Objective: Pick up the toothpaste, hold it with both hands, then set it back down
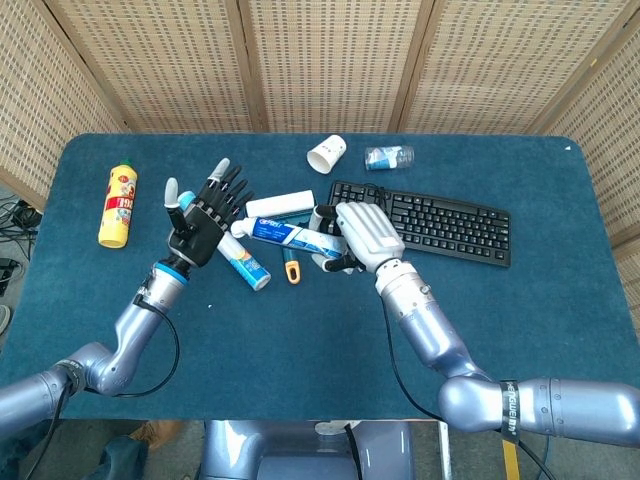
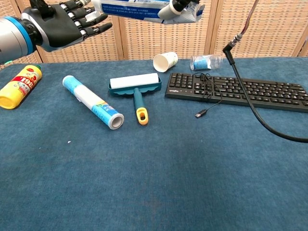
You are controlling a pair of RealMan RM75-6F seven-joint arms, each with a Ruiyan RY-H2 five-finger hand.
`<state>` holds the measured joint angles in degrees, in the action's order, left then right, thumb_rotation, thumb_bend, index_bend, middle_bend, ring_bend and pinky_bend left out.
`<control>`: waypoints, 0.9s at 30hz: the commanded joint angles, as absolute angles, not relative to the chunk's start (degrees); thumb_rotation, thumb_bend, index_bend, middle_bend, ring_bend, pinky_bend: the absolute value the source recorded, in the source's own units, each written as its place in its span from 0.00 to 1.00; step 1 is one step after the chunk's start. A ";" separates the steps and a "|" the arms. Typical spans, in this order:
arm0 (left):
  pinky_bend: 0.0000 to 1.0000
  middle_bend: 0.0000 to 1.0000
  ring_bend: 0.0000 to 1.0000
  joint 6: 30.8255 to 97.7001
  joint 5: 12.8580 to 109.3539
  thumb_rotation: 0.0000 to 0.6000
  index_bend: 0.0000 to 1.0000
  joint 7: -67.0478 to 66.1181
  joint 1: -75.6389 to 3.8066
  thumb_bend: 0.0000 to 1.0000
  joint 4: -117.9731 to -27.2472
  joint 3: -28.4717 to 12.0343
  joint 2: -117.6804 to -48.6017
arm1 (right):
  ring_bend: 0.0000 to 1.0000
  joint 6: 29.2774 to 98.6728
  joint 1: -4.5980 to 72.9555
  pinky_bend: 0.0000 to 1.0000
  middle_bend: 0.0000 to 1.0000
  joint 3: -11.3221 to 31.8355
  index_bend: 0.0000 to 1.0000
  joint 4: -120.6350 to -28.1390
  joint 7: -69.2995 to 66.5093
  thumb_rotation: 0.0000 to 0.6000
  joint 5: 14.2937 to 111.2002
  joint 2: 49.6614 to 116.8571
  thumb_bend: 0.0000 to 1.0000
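Far left on the blue table: yellow bottle lying on its side. Just right of it, raised off the cloth: left hand, dark, palm up, fingers spread wide and holding nothing, tips almost at the capped end of the toothpaste. Beneath that hand, flat on the table: white-and-blue tube lying at a slant. Right of that: teal lint roller with an orange-tipped handle pointing near. Above it, lifted clear of the table and roughly level: the toothpaste, cap to the left, crimped end to the right. Clamped round that right end: right hand, white, thumb and fingers gripping the tube from its near and far sides. Farther back: tipped paper cup and small clear bottle. Right: black keyboard, cable trailing toward the near side.
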<state>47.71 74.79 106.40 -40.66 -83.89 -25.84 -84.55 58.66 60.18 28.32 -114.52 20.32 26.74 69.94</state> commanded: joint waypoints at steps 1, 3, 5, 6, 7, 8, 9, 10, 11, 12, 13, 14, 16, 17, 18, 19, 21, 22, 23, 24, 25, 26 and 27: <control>0.00 0.00 0.00 48.41 75.10 0.31 0.00 107.85 -40.09 0.00 -84.78 -25.63 -85.43 | 0.57 58.44 60.38 0.64 0.66 28.11 0.70 -114.41 19.83 1.00 26.46 70.03 0.72; 0.00 0.00 0.00 48.77 75.35 0.31 0.00 108.62 -39.92 0.00 -85.05 -25.47 -85.98 | 0.57 58.38 60.52 0.64 0.66 27.88 0.70 -114.34 19.56 1.00 26.47 70.07 0.72; 0.00 0.00 0.00 49.08 75.78 0.32 0.00 109.46 -39.88 0.00 -85.24 -25.36 -86.49 | 0.57 58.44 60.68 0.64 0.66 27.56 0.70 -114.28 19.18 1.00 26.62 70.18 0.72; 0.00 0.00 0.00 49.14 75.86 0.32 0.00 109.72 -39.89 0.00 -85.32 -25.38 -86.60 | 0.57 58.45 60.72 0.64 0.66 27.48 0.70 -114.28 19.06 1.00 26.66 70.21 0.72; 0.00 0.00 0.00 49.18 75.94 0.33 0.00 110.08 -39.92 0.00 -85.46 -25.42 -86.73 | 0.57 58.47 60.74 0.64 0.66 27.38 0.70 -114.28 18.92 1.00 26.68 70.25 0.72; 0.00 0.00 0.00 49.22 76.01 0.33 0.00 110.39 -39.97 0.00 -85.57 -25.48 -86.86 | 0.57 58.48 60.76 0.64 0.67 27.28 0.71 -114.28 18.78 1.00 26.72 70.32 0.72; 0.00 0.00 0.00 49.24 76.06 0.34 0.00 110.66 -40.04 0.00 -85.67 -25.55 -87.00 | 0.57 58.47 60.78 0.64 0.67 27.14 0.71 -114.27 18.65 1.00 26.76 70.41 0.72; 0.00 0.00 0.00 49.37 76.08 0.34 0.00 110.77 -40.15 0.00 -85.70 -25.68 -87.21 | 0.57 58.52 60.81 0.64 0.67 26.92 0.71 -114.21 18.53 1.00 26.90 70.52 0.71; 0.00 0.00 0.00 49.50 76.10 0.34 0.00 110.78 -40.22 0.00 -85.72 -25.75 -87.38 | 0.57 58.58 60.86 0.64 0.67 26.59 0.71 -114.11 18.56 1.00 27.07 70.64 0.71; 0.00 0.00 0.00 49.65 76.16 0.35 0.00 110.79 -40.26 0.00 -85.81 -25.81 -87.51 | 0.57 58.69 60.92 0.64 0.67 26.26 0.71 -113.96 18.65 1.00 27.27 70.78 0.71; 0.00 0.00 0.00 49.79 76.17 0.35 0.00 110.67 -40.28 0.00 -85.90 -25.82 -87.62 | 0.57 58.81 60.99 0.64 0.67 25.87 0.71 -113.77 18.81 1.00 27.48 70.94 0.71; 0.00 0.00 0.00 49.89 76.12 0.36 0.00 110.55 -40.33 0.00 -86.02 -25.89 -87.72 | 0.58 58.91 61.06 0.64 0.67 25.58 0.71 -113.61 18.87 1.00 27.65 71.11 0.71; 0.00 0.00 0.00 49.78 76.06 0.37 0.00 110.15 -40.57 0.00 -86.24 -25.98 -87.81 | 0.58 59.32 61.24 0.64 0.67 24.97 0.71 -113.24 19.16 1.00 28.05 71.57 0.71; 0.00 0.00 0.00 49.69 75.96 0.36 0.00 109.91 -40.79 0.00 -86.28 -26.24 -87.75 | 0.58 59.60 61.34 0.64 0.67 24.69 0.71 -113.10 19.36 1.00 28.30 71.81 0.71; 0.00 0.00 0.00 49.30 75.88 0.36 0.00 109.57 -41.16 0.00 -86.40 -26.45 -87.65 | 0.58 59.95 61.53 0.64 0.67 24.12 0.71 -112.87 20.04 1.00 28.76 72.07 0.71; 0.00 0.00 0.00 49.07 75.69 0.36 0.00 109.13 -41.38 0.00 -86.53 -26.55 -87.62 | 0.58 60.41 61.71 0.64 0.67 23.69 0.71 -112.67 20.59 1.00 29.14 72.42 0.71; 0.00 0.00 0.00 48.93 75.60 0.37 0.00 107.91 -41.62 0.00 -86.77 -26.45 -87.66 | 0.58 61.24 62.00 0.64 0.67 23.11 0.71 -112.47 21.44 1.00 29.63 72.98 0.71; 0.00 0.00 0.00 48.95 75.58 0.37 0.00 107.25 -41.71 0.00 -86.88 -26.39 -87.67 | 0.58 61.63 62.14 0.64 0.67 22.84 0.71 -112.42 21.90 1.00 29.83 73.19 0.71; 0.00 0.00 0.00 48.95 75.59 0.37 0.00 106.71 -41.78 0.00 -86.92 -26.33 -87.68 | 0.58 61.87 62.24 0.64 0.67 22.68 0.71 -112.39 22.21 1.00 29.94 73.32 0.71; 0.00 0.00 0.00 48.99 75.59 0.37 0.00 105.69 -41.87 0.00 -86.93 -26.17 -87.70 | 0.58 62.23 62.37 0.64 0.67 22.46 0.71 -112.37 22.66 1.00 30.08 73.49 0.71; 0.00 0.00 0.00 49.03 75.61 0.37 0.00 104.47 -42.00 0.00 -86.90 -25.99 -87.73 | 0.58 62.58 62.50 0.64 0.67 22.26 0.71 -112.36 23.11 1.00 30.21 73.63 0.71; 0.00 0.00 0.00 49.00 75.61 0.37 0.00 103.13 -42.15 0.00 -86.86 -25.79 -87.72 | 0.58 62.95 62.62 0.64 0.67 22.07 0.71 -112.32 23.60 1.00 30.35 73.75 0.71; 0.00 0.00 0.00 48.97 75.53 0.36 0.00 101.66 -42.30 0.00 -86.81 -25.60 -87.72 | 0.58 63.34 62.74 0.64 0.67 21.89 0.71 -112.28 24.10 1.00 30.48 73.86 0.71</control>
<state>49.03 75.62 104.25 -41.89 -86.81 -26.06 -87.70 62.91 62.53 22.17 -112.36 23.58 30.25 73.65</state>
